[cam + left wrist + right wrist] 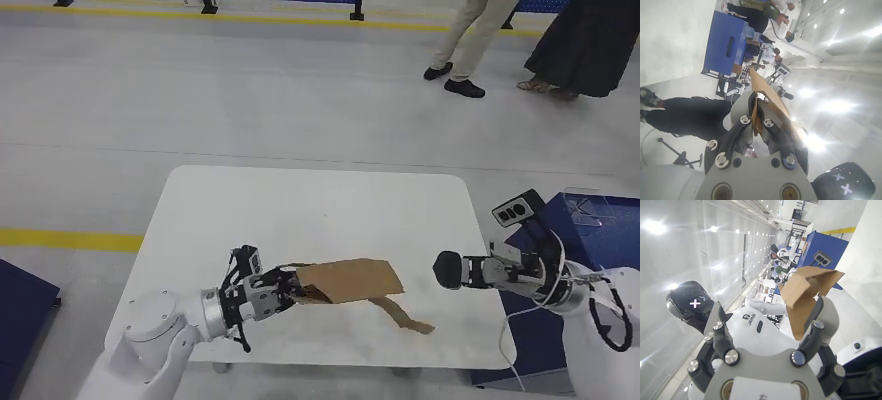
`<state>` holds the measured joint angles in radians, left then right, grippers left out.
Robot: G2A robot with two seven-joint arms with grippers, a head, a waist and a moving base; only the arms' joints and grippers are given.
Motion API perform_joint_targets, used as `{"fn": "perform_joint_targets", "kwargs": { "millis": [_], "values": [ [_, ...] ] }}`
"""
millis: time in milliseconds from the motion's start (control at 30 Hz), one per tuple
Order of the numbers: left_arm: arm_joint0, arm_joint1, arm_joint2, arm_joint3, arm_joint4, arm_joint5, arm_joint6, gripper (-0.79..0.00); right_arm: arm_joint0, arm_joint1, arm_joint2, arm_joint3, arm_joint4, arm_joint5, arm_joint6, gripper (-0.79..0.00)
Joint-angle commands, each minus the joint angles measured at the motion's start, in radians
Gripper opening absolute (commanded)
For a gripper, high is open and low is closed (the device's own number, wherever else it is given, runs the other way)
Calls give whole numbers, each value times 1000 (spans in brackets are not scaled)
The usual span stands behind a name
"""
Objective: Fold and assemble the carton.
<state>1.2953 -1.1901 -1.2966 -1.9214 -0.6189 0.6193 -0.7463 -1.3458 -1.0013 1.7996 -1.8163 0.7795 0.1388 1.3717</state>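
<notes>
Left gripper (pixel 288 292), top view: clamped onto the left end of the carton (pixel 350 278). The carton is a flattened brown cardboard piece held over the front part of the white table (pixel 300 200). One loose flap (pixel 405 314) trails from the carton toward the table's front edge. The right gripper (pixel 448 269) is positioned just past the carton's opposite end, apart from it.

Left wrist view: the left gripper (pixel 755 98) has both fingers pressed together on a folded cardboard edge. The carton (pixel 770 92) extends away from the jaws and is seen nearly edge-on.

Right wrist view: the right gripper (pixel 770 304) is spread wide with nothing clamped between its fingers. The carton (pixel 798 289) lies ahead of the jaws, partly opened. One part overlaps a finger here, and contact cannot be confirmed.
</notes>
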Motion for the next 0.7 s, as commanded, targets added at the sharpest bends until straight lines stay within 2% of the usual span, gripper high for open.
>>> {"fn": "perform_joint_targets", "kwargs": {
  "millis": [0,67,267,367,567,667],
  "values": [
    [-25,1,35,11,16,126,24,-785,-3,1,-8,11,2,-6,5,0],
    [-50,0,49,24,0,144,22,-785,-8,1,-18,20,8,-17,-7,0],
    [-58,4,69,9,-2,79,-4,-785,-15,-1,-35,30,33,-32,-67,0],
    [-49,8,70,6,-7,77,-16,-785,-15,-1,-55,40,25,-14,-96,0],
    [-48,13,79,2,-13,68,-16,-785,-26,-2,-130,50,70,66,-68,0],
    [-49,15,86,1,-14,64,-13,-785,-32,-1,-167,51,42,80,-74,0]
  ]
}}
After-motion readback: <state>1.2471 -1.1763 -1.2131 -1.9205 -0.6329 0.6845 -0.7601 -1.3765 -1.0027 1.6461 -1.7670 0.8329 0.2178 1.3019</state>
